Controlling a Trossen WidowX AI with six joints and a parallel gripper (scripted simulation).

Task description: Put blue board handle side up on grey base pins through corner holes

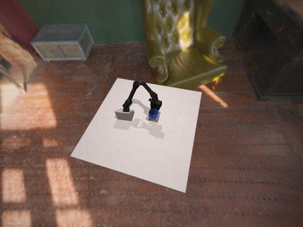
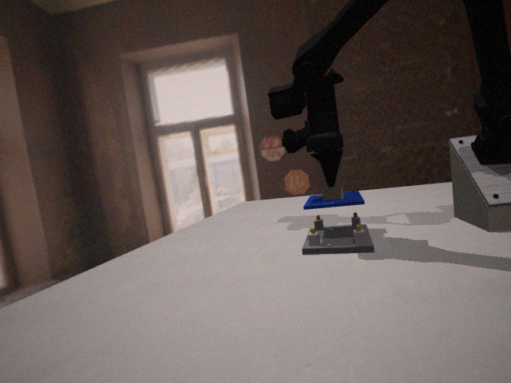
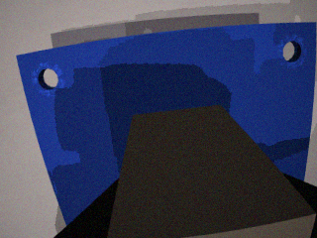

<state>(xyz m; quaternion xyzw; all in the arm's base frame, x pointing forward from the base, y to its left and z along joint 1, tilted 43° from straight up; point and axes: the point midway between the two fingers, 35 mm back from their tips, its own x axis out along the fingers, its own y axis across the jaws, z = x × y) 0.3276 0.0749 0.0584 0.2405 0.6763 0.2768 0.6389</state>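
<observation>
The flat blue board (image 1: 153, 115) (image 2: 354, 198) (image 3: 258, 99) is held level in the air, its square handle (image 2: 332, 193) (image 3: 178, 169) up. My gripper (image 2: 331, 185) is shut on the handle. The grey base (image 1: 152, 120) (image 2: 338, 250) stands on the table below, and in the exterior view a gap shows between the board and the gold pins. The board hangs roughly over the base; the exact alignment cannot be told. In the wrist view two corner holes show pale surface with no gold pin in them; the near corners are hidden.
The white table (image 1: 137, 151) (image 2: 185, 313) carries the grey block (image 1: 124, 115) (image 2: 470, 198) under the arm's foot, to the left of the base in the top view and to the right in the exterior view. The arm's shadow falls across the table.
</observation>
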